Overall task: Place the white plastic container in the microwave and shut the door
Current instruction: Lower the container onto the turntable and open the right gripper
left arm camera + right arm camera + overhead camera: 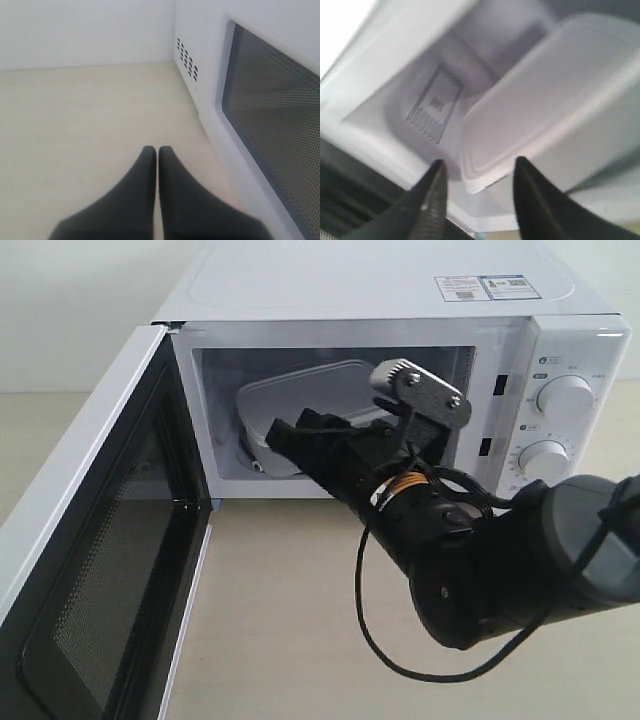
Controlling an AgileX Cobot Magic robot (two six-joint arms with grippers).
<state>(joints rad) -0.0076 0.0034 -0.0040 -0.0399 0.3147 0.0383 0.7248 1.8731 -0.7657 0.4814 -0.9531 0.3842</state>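
The white microwave stands with its door swung wide open to the left, black mesh inner face showing. The white plastic container lies inside the cavity, tilted with its far end raised. My right gripper is at the cavity mouth, just in front of the container. In the right wrist view this gripper is open, and the container's near corner shows just beyond the fingertips, not pinched. My left gripper is shut on nothing, low over the tabletop beside the door's outer window.
Two round dials sit on the microwave's right panel, close to my right arm. Vent holes mark the microwave's side wall beyond the door. A beige tabletop stretches in front of the microwave.
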